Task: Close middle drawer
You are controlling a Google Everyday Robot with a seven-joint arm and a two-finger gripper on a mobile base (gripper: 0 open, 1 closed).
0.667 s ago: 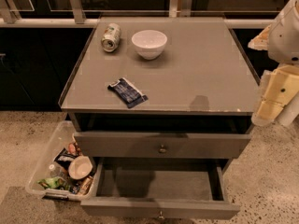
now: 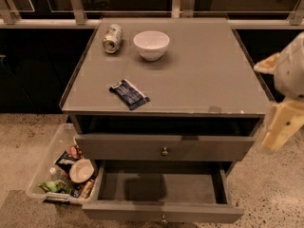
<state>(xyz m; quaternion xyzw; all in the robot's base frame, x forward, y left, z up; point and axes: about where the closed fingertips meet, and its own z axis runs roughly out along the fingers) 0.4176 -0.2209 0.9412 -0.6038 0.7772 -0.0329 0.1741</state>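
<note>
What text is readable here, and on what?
None can be read.
Print on the can: too blurred.
Markings on the blue packet: too blurred.
Wrappers in the bin on the floor: too small.
The tool, at the cabinet's right, shows no label.

gripper (image 2: pixel 281 126) hanging just off the bench (image 2: pixel 204 80) right edge, over bare floor; middle drawer (image 2: pixel 161 212) sticking out, open floor lying right of it; plastic bin (image 2: pixel 47 165) of clutter crowding its left side; upper drawer (image 2: pixel 164 148) overhanging its back
</note>
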